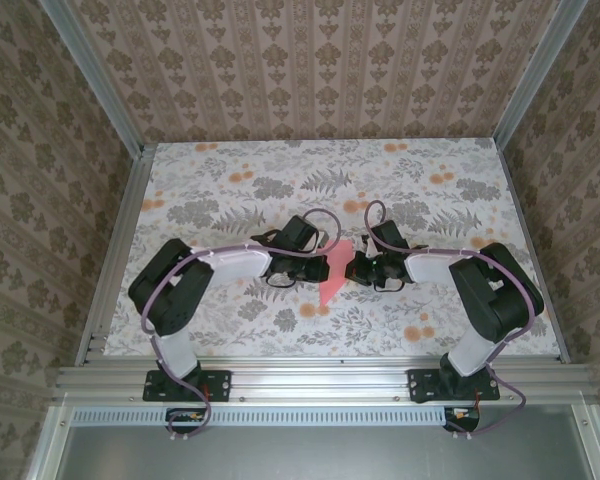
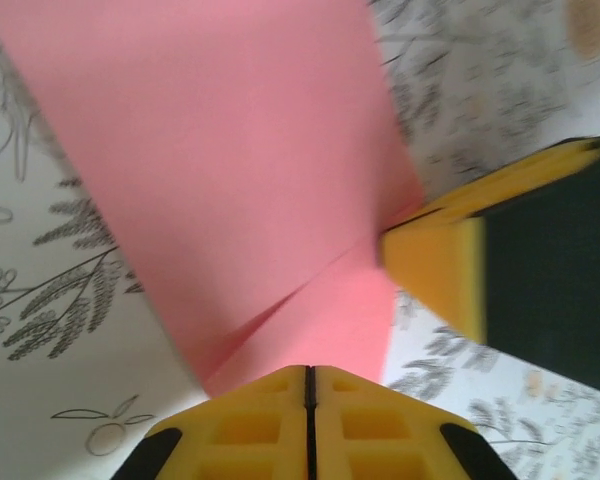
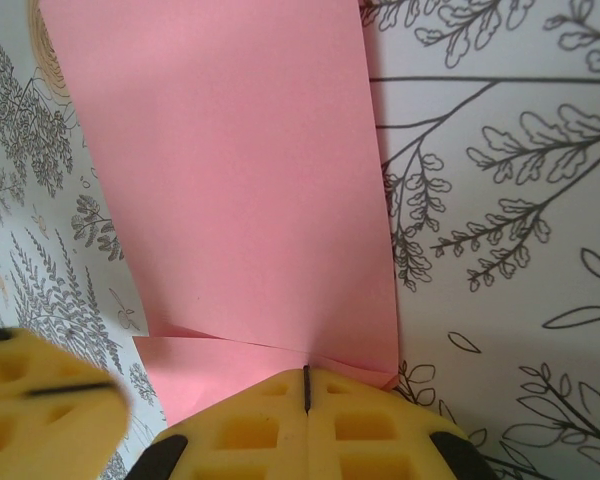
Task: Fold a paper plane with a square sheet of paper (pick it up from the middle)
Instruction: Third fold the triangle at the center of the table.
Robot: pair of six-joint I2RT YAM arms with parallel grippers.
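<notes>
The salmon-pink paper sheet [image 1: 331,280] hangs between both arms at mid-table, folded, narrowing to a point toward the near edge. My left gripper [image 1: 315,264] meets its left side and my right gripper [image 1: 357,270] its right side. In the left wrist view the yellow jaws [image 2: 308,376] are pressed together at the paper [image 2: 230,150], where a diagonal crease runs in; the other arm's yellow finger [image 2: 435,270] touches the sheet's right edge. From the right wrist, the shut gripper [image 3: 306,380] pinches the paper [image 3: 230,180] at a fold line, with a lower flap sticking out left.
The floral-print table [image 1: 280,170] has aluminium rails on its left [image 1: 120,250] and right [image 1: 530,250] sides and patterned walls behind. The left gripper's yellow finger [image 3: 40,400] sits blurred at the bottom left of the right wrist view.
</notes>
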